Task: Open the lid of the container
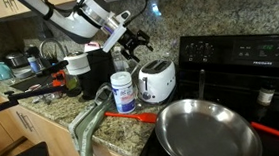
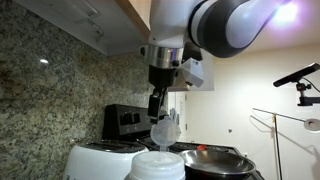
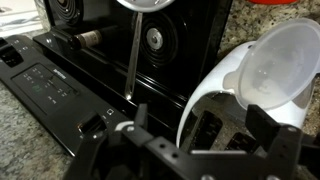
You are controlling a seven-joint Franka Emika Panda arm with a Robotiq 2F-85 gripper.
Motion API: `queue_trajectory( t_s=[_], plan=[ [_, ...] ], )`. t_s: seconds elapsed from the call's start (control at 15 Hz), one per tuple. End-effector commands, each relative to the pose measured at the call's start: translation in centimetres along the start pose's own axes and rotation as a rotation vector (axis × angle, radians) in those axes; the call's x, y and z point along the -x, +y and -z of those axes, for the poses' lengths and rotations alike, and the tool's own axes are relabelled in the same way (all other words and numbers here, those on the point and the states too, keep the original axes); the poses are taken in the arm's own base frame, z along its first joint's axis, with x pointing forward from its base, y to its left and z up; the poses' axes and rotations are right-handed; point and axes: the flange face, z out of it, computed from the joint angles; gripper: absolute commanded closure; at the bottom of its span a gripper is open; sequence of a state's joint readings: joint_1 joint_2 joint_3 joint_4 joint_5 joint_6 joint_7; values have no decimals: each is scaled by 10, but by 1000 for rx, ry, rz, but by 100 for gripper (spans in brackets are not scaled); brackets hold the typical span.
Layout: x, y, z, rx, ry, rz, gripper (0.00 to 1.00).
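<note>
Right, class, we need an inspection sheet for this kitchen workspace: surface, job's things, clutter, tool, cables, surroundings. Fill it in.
Surface: speckled granite counter beside a black stove.
Job's things: white container with blue label; its translucent lid looks tipped open.
Clutter: white toaster, steel pan, green cloth, red utensil.
Tool: tool above the container, fingers apart, gripping nothing.
Cables: black cable looped along the arm.
Surroundings: cluttered sink area, wooden cabinets.

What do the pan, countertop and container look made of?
Pan: bare metal, probably stainless steel, going by its bright grey sheen.
Countertop: speckled, mottled stone, likely granite.
Container: opaque white body, apparently plastic, with a blue printed label.
</note>
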State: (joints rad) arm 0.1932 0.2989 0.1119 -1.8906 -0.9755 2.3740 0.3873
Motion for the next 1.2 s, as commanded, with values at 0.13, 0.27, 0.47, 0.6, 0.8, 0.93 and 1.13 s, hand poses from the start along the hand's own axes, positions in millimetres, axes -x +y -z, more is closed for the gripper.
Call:
queue_trajectory(
  t_s=[0.13, 0.27, 0.47, 0.6, 0.8, 0.93, 1.13],
  plan=[
    [0, 10, -18, -86, -80, -10, 0],
    [7, 2, -27, -198, -149, 39, 0],
    [16, -5, -39, -304, -251, 90, 0],
    [20, -8, -44, -333, -298, 109, 0],
    [21, -8, -47, -351, -336, 131, 0],
    [21, -8, -48, -349, -345, 134, 0],
    [24, -8, -32, -355, -335, 149, 0]
  ],
)
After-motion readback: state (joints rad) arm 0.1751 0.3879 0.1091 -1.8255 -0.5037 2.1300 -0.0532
